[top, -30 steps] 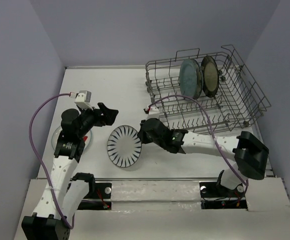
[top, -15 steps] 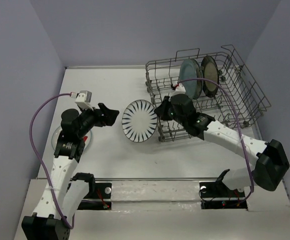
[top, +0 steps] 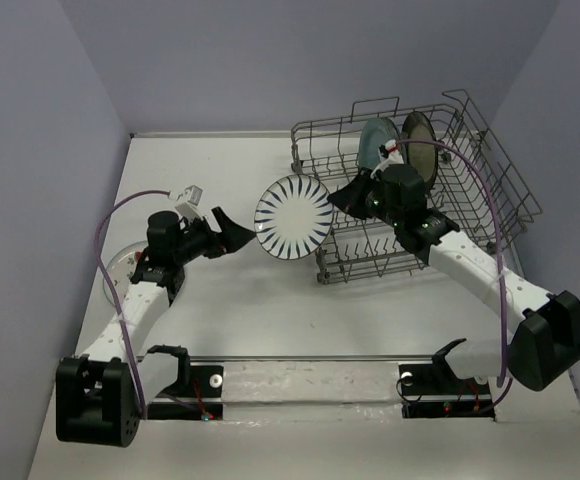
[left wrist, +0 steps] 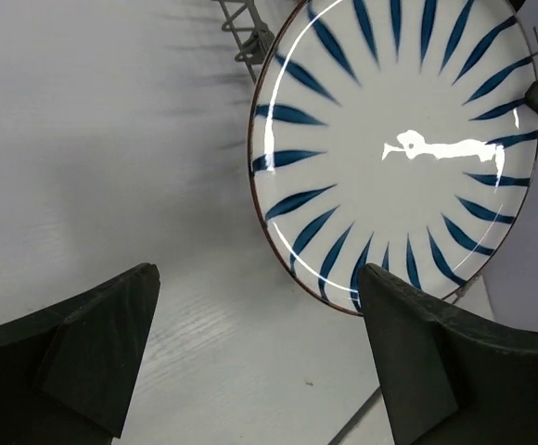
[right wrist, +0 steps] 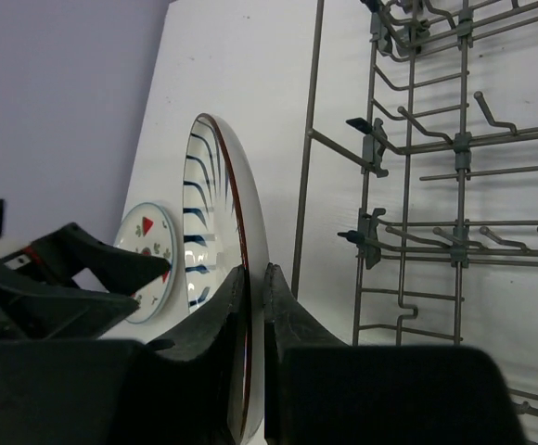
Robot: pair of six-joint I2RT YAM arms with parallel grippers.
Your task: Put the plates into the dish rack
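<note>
Striped plate (top: 293, 217): I find it held clear of the worktop, standing on edge, its patterned face turned toward the left arm. It hangs just outside the left end of the dish rack.
Right end effector (top: 342, 200): closed on the plate's rim at the edge nearest the rack. In the right wrist view the two fingers pinch the rim between them, with no gap showing.
Governing relation: the plate lies on the left of the right end effector, with the rack's tines to that arm's right and beyond. I judge the next move must carry the plate rightward over the end wall, edge down, to seat between tines.
Nearer arm: the right one, already reaching across the rack's near corner.
Dish rack (top: 490, 190): a grey wire basket at the far right of the worktop, its near rows of tines unoccupied.
Racked plates: the teal plate (top: 375, 140) and the tan plate (top: 420, 145) stand upright side by side in the far rows.
Left end effector (top: 232, 232): spread wide and holding nothing, pointed at the striped plate and near it but apart.
Red-marked plate (right wrist: 148, 250): flat on the worktop under the left arm.
Worktop (top: 230, 170): white and matt.
Room: plain lilac walls close on three sides.
</note>
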